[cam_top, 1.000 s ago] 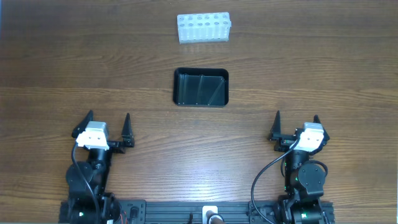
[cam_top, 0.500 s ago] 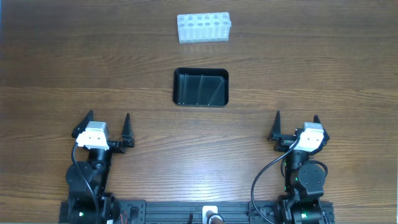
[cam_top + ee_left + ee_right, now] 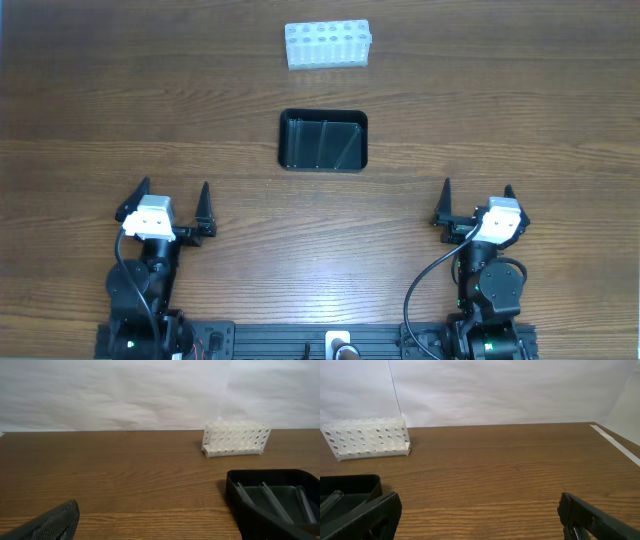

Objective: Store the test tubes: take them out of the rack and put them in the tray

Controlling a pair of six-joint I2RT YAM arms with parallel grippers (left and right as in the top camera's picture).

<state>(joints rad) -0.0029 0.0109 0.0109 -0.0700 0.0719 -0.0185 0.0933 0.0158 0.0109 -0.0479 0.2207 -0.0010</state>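
Note:
A white test tube rack (image 3: 328,45) stands at the far middle of the wooden table; I also see the rack (image 3: 235,438) in the left wrist view and the rack (image 3: 366,438) in the right wrist view. Nearer sits a black tray (image 3: 323,140) with clear test tubes (image 3: 335,146) lying inside; the tray (image 3: 235,491) and its tubes (image 3: 272,506) also show from the left wrist. My left gripper (image 3: 171,203) stands open near the front left, well short of the tray. My right gripper (image 3: 477,200) stands open at the front right.
Bare wooden tabletop (image 3: 520,110) spreads around the rack and tray. A white wall (image 3: 125,390) backs the table's far edge. A pale strip (image 3: 617,445) runs along the table's right side.

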